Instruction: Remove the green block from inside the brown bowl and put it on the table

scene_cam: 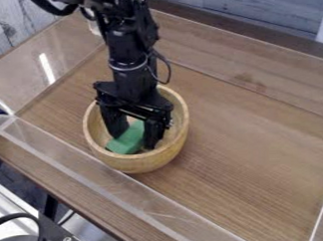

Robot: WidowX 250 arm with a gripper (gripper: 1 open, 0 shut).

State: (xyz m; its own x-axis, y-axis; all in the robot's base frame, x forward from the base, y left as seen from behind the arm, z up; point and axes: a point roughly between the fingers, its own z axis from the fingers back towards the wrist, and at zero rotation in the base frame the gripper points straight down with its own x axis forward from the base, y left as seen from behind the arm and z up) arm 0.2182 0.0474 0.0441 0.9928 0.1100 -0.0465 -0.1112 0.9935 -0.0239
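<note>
In view: 1 green block [126,144], 1 brown bowl [172,149].

The table [244,120] — wood-grain planks, seemingly edged by low clear walls — bears the brown bowl [163,155] near its front edge.

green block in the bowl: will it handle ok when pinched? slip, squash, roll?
The green block looks like a solid flat-faced bar, so probably stiff and unlikely to roll. Its matte faces should grip fairly well. It lies in the brown bowl between the open gripper fingers, so it might tilt when squeezed.

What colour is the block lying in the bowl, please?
Bright green block, seen in the only camera view.
</note>
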